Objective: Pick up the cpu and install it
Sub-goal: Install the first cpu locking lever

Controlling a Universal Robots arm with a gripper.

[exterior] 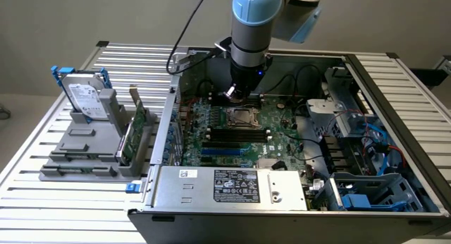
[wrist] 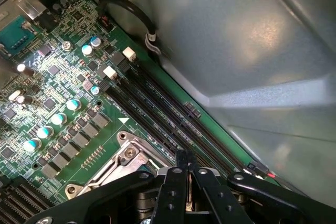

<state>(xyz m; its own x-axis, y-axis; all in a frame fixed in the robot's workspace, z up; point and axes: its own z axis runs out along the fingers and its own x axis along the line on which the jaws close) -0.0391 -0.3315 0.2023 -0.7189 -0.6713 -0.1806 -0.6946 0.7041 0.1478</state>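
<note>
My gripper (exterior: 235, 94) hangs from the arm inside the open computer case, just above the far edge of the square metal-framed socket (exterior: 243, 116) on the green motherboard (exterior: 282, 143). In the wrist view the black fingers (wrist: 176, 182) meet tip to tip, so the gripper (wrist: 183, 157) is shut, and I see nothing clamped between them. They hover over a corner of the socket's metal frame (wrist: 126, 156), beside the long black memory slots (wrist: 157, 114). The cpu is in the socket.
The case's grey side wall (wrist: 252, 51) stands close beside the gripper, with a black cable (wrist: 131, 11) looping along it. A hard drive (exterior: 86, 99) with a blue bracket stands in a grey holder at the exterior view's left. The power supply (exterior: 233, 186) lies along the case's near edge.
</note>
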